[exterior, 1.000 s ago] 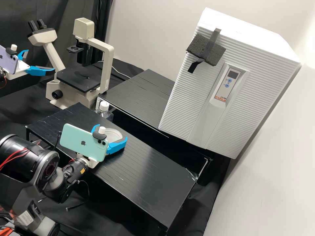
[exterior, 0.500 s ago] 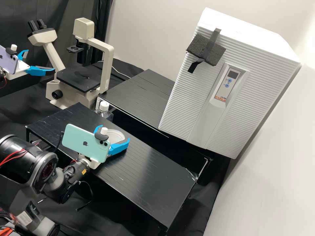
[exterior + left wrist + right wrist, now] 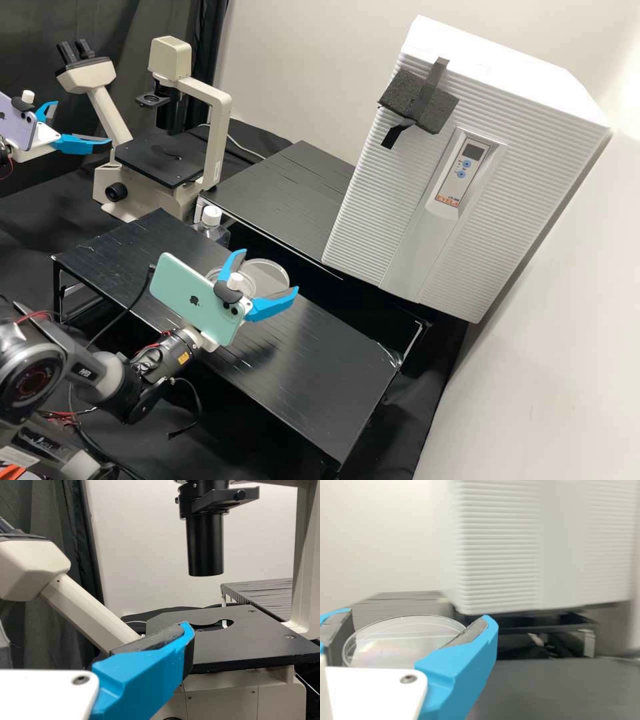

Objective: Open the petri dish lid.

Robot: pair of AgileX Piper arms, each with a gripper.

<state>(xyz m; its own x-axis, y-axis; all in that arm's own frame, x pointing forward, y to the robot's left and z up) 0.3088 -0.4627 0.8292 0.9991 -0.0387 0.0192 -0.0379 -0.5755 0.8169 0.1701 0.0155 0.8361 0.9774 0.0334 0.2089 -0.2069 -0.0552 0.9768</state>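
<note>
Right hand (image 3: 268,271) clamps clear, thin-rimmed round lid (image 3: 270,276) | circular dish (image 3: 249,284) sits near, on ridged black bench (image 3: 320,353) | left hand (image 3: 81,123) apart, near flat matte microscope stage (image 3: 160,159)

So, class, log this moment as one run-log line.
right gripper: fingers closed on lid | lid: off dish, held up | dish: on black bench | left gripper: open, near microscope

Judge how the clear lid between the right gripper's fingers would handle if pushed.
The lid is thin-walled and see-through, so probably light but stiff, and may crack if squeezed hard. Its glossy surface could slip against the grey pads of the right gripper. Being round, it might pivot there.
</note>
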